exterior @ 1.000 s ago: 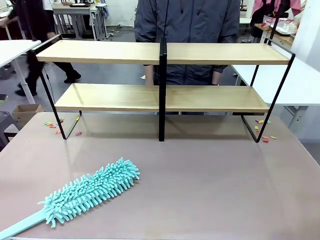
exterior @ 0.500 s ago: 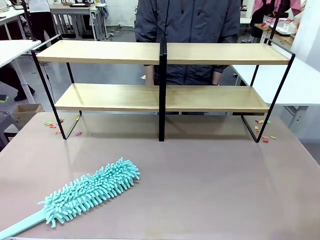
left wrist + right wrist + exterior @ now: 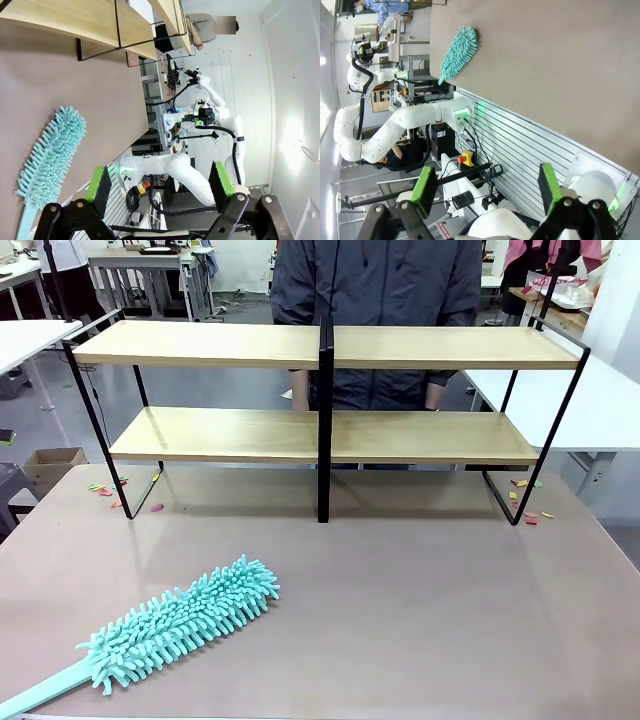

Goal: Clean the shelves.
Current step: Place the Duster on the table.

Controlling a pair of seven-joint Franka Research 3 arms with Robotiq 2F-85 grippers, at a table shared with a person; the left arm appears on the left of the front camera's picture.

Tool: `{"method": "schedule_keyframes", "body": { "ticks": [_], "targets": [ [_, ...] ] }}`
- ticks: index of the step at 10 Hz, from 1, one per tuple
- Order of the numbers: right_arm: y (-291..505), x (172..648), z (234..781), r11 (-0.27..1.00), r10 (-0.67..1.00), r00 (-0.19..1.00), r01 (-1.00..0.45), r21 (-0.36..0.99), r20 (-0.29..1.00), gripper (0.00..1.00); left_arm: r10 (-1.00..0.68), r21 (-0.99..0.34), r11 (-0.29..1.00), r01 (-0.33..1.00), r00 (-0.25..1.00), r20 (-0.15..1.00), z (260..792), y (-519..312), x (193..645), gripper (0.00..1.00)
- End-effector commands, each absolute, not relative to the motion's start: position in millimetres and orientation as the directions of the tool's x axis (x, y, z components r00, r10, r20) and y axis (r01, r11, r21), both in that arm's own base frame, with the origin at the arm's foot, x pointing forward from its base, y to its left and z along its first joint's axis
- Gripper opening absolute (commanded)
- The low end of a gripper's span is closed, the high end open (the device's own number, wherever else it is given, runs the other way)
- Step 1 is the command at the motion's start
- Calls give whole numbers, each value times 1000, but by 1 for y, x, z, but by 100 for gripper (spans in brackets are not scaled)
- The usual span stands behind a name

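The shelves [image 3: 220, 343], two long light wooden boards in a thin black frame with a central black post, stand across the far half of the table; their ends [image 3: 90, 20] appear at the top of the left wrist view. A teal fluffy duster [image 3: 180, 625] lies at the front left of the table, its handle running off the bottom left corner; it is also seen as the duster [image 3: 50, 150] and the duster [image 3: 458, 47]. My left gripper [image 3: 161, 184] is open, off the table's edge. My right gripper [image 3: 487, 189] is open too, also off the table.
A person in a dark jacket [image 3: 375, 290] stands behind the shelves. Small coloured scraps [image 3: 105, 490] lie on the table by the left leg of the rack, and more scraps [image 3: 528, 502] by the right leg. White tables [image 3: 600, 400] flank the rack.
A person walking in the far left background has moved out of sight. The shelves, duster and table have not moved.
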State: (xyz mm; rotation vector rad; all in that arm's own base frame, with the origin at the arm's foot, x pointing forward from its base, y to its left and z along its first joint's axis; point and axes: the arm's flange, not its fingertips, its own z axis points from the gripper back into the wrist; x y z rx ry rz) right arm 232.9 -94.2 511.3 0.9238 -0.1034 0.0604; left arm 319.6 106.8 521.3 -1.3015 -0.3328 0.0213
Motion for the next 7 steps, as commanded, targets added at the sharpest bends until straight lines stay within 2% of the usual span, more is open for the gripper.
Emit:
{"method": "schedule_keyframes", "body": {
  "ticks": [1, 7],
  "targets": [
    [-93, 233, 513, 583, 11, 991, -112, 805, 130, 100, 194, -944, 269, 189, 950, 246, 522, 107, 318, 100],
    [-93, 233, 513, 583, 11, 991, -112, 805, 130, 100, 194, -944, 269, 189, 950, 246, 522, 107, 318, 100]
  ]
}}
